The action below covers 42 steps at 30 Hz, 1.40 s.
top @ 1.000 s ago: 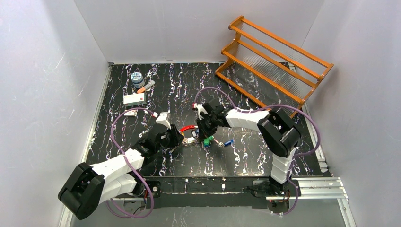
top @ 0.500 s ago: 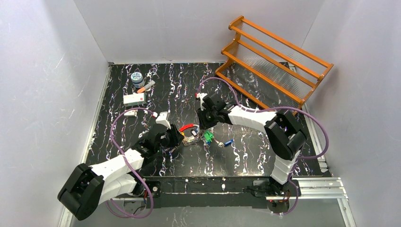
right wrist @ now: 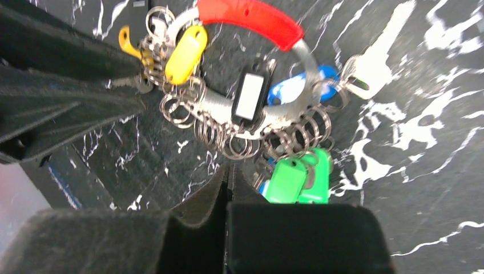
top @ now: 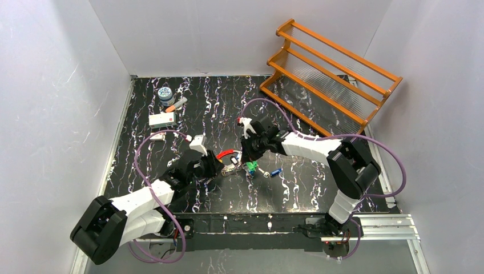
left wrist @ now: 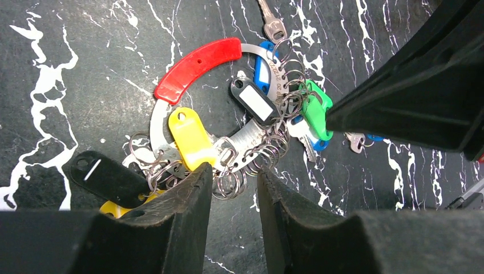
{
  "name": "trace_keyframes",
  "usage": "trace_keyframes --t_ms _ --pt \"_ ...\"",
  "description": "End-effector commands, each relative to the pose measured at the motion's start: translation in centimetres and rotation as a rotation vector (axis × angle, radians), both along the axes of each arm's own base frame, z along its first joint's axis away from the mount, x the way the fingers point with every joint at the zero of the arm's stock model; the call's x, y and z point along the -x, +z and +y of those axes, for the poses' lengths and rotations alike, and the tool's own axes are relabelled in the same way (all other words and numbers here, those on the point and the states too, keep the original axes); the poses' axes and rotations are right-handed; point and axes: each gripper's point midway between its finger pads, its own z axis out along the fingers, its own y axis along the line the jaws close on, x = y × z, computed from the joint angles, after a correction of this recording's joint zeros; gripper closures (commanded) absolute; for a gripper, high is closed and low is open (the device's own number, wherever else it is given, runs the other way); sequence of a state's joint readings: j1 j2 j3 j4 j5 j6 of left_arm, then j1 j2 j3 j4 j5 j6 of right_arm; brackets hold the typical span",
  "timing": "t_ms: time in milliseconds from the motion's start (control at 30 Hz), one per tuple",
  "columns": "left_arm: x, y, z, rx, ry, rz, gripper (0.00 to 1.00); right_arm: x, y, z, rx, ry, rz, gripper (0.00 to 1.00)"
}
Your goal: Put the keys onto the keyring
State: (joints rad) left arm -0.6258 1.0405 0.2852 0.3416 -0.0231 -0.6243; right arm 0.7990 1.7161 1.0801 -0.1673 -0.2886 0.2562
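Note:
The keyring [top: 230, 161] lies mid-table: a metal band with a red sleeve [left wrist: 197, 68], many small wire rings, and yellow [left wrist: 191, 140], black [left wrist: 254, 103], blue and green [left wrist: 314, 108] tags. A silver key [right wrist: 376, 54] hangs on a small ring at its edge. A blue-headed key [top: 276, 172] lies apart to the right. My left gripper [left wrist: 234, 174] is open, its fingertips either side of a few small rings at the band's near edge. My right gripper [right wrist: 228, 168] is shut and empty-looking, its tip beside the rings and the green tags [right wrist: 294, 177].
An orange wooden rack [top: 331, 68] stands at the back right. A small tin [top: 166, 94], an orange marker [top: 176, 104], a white box [top: 162, 119] and a small white piece [top: 157, 136] lie at the back left.
My right arm has swung its elbow to the right and its wrist has shifted slightly right, tip still at the keyring. The left arm and keyring have barely moved.

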Motion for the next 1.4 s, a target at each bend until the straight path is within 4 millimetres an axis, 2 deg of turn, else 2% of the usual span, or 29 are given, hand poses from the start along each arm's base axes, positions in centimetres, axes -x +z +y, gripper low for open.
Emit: trace_keyframes --t_ms 0,133,300,400,533,733,900,1000,1167,1300,1367 --pt "0.0 0.0 -0.3 0.012 -0.021 -0.010 0.67 2.8 -1.4 0.2 -0.015 0.100 0.063 0.97" --pt "0.0 0.1 -0.3 0.014 -0.022 -0.013 0.68 4.2 -2.8 -0.1 0.033 0.131 0.060 0.99" --pt "0.1 0.0 -0.3 0.011 -0.022 -0.010 0.69 5.6 -4.3 0.7 0.082 0.173 0.041 0.99" --pt "0.0 0.1 -0.3 0.011 -0.022 -0.012 0.69 5.2 -5.3 1.0 0.115 0.148 0.028 0.99" --pt "0.1 0.2 -0.3 0.008 -0.024 -0.011 0.69 2.8 -5.8 0.7 0.188 0.057 -0.045 0.99" --pt "0.3 0.1 0.0 0.006 -0.018 -0.008 0.69 -2.1 -3.9 -0.2 0.281 -0.100 -0.229 0.99" --pt "0.4 -0.1 0.0 0.012 -0.015 -0.003 0.70 -4.6 -2.5 -0.5 0.280 -0.172 -0.287 0.99" --pt "0.4 -0.2 0.0 0.011 -0.014 -0.002 0.70 -5.7 -0.9 -0.1 0.234 -0.200 -0.310 0.99" --pt "0.3 -0.3 0.1 -0.001 -0.015 -0.003 0.69 -6.0 0.8 0.3 0.162 -0.204 -0.299 0.98" --pt "0.3 -0.3 0.0 -0.004 -0.016 0.000 0.68 -4.5 1.0 0.7 0.108 -0.149 -0.243 0.83" --pt "0.2 -0.3 -0.1 0.000 -0.020 -0.001 0.68 -3.9 1.1 0.7 0.089 -0.135 -0.221 0.80"
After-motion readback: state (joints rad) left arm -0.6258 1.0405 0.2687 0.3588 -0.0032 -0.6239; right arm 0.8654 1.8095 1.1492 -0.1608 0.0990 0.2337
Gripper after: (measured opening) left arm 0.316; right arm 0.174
